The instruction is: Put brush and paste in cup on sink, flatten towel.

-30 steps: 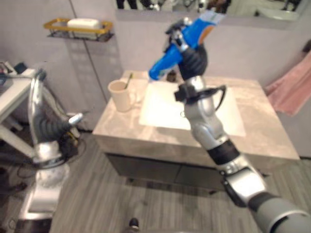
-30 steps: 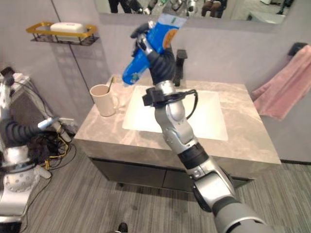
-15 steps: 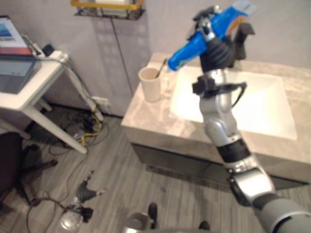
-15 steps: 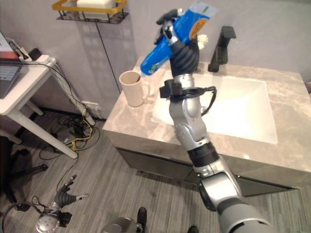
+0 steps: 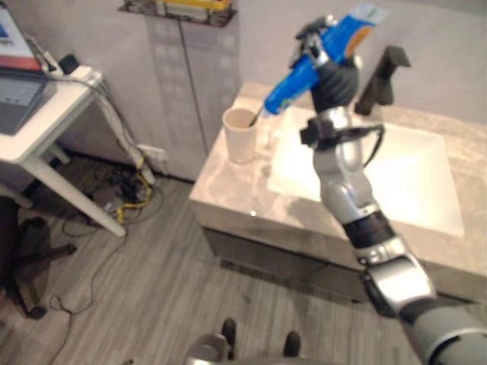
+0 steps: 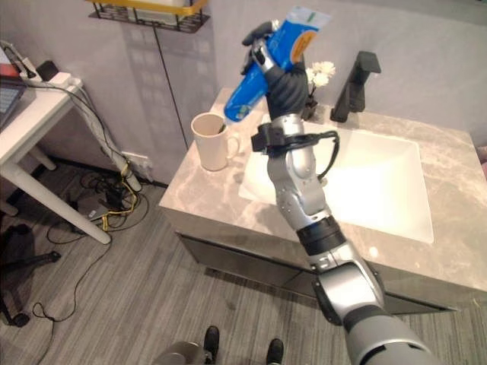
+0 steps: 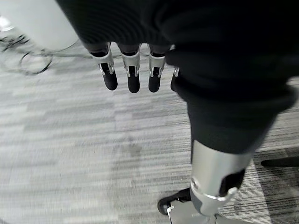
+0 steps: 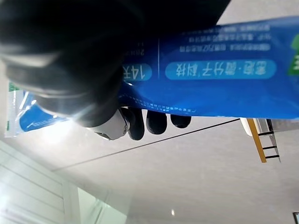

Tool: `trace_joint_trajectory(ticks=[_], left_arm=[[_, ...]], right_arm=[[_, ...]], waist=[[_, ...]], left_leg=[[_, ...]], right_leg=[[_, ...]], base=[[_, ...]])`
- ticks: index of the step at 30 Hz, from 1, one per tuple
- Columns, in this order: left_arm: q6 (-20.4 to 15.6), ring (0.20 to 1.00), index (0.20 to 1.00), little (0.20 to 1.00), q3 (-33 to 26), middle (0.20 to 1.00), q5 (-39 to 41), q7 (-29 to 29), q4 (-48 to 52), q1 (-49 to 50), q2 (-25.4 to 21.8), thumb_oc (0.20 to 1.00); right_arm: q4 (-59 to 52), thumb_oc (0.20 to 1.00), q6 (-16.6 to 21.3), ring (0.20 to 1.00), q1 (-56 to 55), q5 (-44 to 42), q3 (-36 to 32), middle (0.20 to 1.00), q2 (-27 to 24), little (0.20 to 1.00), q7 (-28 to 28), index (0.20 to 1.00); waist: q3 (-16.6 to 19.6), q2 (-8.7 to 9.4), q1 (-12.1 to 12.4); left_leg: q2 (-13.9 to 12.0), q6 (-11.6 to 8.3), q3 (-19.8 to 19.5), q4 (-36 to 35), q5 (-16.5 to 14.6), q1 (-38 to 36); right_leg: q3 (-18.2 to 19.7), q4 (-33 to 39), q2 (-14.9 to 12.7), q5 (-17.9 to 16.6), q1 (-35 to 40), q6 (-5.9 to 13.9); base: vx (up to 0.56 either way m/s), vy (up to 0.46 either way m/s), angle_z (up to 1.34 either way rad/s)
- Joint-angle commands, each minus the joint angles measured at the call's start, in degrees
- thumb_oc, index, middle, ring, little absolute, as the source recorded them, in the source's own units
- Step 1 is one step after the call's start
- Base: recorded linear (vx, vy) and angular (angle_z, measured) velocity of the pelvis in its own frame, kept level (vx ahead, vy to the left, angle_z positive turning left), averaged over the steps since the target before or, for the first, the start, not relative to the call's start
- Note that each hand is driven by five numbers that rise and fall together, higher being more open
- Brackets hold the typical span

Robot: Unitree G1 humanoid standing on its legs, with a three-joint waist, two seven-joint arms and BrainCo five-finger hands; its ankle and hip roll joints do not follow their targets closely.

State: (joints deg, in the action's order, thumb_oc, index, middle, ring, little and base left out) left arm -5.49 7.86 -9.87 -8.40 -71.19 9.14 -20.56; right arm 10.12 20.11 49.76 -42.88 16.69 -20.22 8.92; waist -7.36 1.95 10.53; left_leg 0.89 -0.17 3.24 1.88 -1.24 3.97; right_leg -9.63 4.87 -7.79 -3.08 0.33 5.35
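Silver-grey jointed arm, dark ribbed wrist cover, silver dark-tipped fingers.

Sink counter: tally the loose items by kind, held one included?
Cup: 1
Toothbrush, standing in the cup: 1
Toothpaste tube, gripped in the right hand above the cup: 1
Small vase of flowers: 1
Total: 4

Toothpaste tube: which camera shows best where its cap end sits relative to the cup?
The right eye view: the toothpaste tube, gripped by the right hand, points cap-down above the cup. The left eye view shows the same. The right wrist view gives just the tube's side, no cup.
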Motion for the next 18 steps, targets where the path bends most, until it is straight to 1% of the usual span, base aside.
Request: trace_joint_trajectory(ticks=[1,5,7,12,14,18], left_arm=[[0.2,1.0,1.0,1.0,2.3,1.0,1.5,-1.1,-0.1,-1.8,-2.0,1.0],[0.0,1.0,1.0,1.0,2.7,1.0,2.4,-1.4,0.3,-2.0,-1.7,1.0],[0.1,1.0,1.0,1.0,2.5,1.0,3.2,-1.5,-0.4,-2.1,-2.1,1.0],[0.4,1.0,1.0,1.0,2.2,1.0,3.7,-1.9,-1.3,-2.5,-2.4,1.0],[0.5,1.0,1.0,1.0,2.0,1.0,4.1,-1.9,-1.4,-2.4,-2.4,1.0],[0.4,1.0,1.0,1.0,3.1,1.0,3.8,-0.8,-1.7,-2.1,-2.4,1.0]], right_arm=[[-0.4,0.2,2.3,0.2,8.1,-0.1,0.1,0.2,-1.2,0.2,-1.1,0.2],[1.2,0.2,1.9,0.2,9.3,-0.2,1.0,0.2,-1.3,0.2,-0.8,0.2],[2.8,0.2,1.6,0.2,11.2,-0.4,2.0,0.2,-1.7,0.2,-0.7,0.2],[5.2,0.2,0.8,0.2,13.9,-0.4,3.6,0.2,-0.5,0.2,-0.7,0.2],[6.5,0.2,0.1,0.2,14.3,-2.3,4.5,0.2,0.0,0.2,-1.6,0.2],[7.3,0.2,-0.9,0.2,15.2,-2.8,5.5,0.2,-1.4,0.2,-2.2,0.2]], waist=[[2.4,1.39,1.5],[2.4,1.67,1.7],[2.4,2.1,2.0],[2.2,2.64,2.6],[2.2,3.01,2.9],[1.8,3.49,3.0]], left_leg=[[-1.7,1.03,-2.5,3.9,-6.6,-1.6],[-1.9,0.92,-2.8,2.2,-5.8,-1.7],[-1.9,0.82,-2.8,1.5,-5.3,-1.5],[-1.8,0.85,-2.9,1.7,-5.5,-1.1],[-1.6,0.91,-3.0,2.0,-5.7,-0.7],[-1.0,1.13,-4.1,2.2,-5.5,0.4]], right_leg=[[-1.3,-0.2,-1.1,-0.7,0.5,0.59],[-1.7,0.1,-1.1,-0.7,0.3,0.63],[-2.0,0.1,-1.2,-0.6,-0.1,0.81],[-2.0,0.1,-1.4,-0.7,-0.2,1.04],[-2.0,0.1,-1.6,-0.7,-0.1,1.13],[-2.0,0.1,-1.8,-0.9,-0.3,1.36]], base=[[0.08,-0.068,0.22],[0.06,-0.033,0.11],[0.07,-0.01,0.03],[0.05,0.018,0.03],[0.05,0.044,0.01],[0.02,0.045,0.06]])
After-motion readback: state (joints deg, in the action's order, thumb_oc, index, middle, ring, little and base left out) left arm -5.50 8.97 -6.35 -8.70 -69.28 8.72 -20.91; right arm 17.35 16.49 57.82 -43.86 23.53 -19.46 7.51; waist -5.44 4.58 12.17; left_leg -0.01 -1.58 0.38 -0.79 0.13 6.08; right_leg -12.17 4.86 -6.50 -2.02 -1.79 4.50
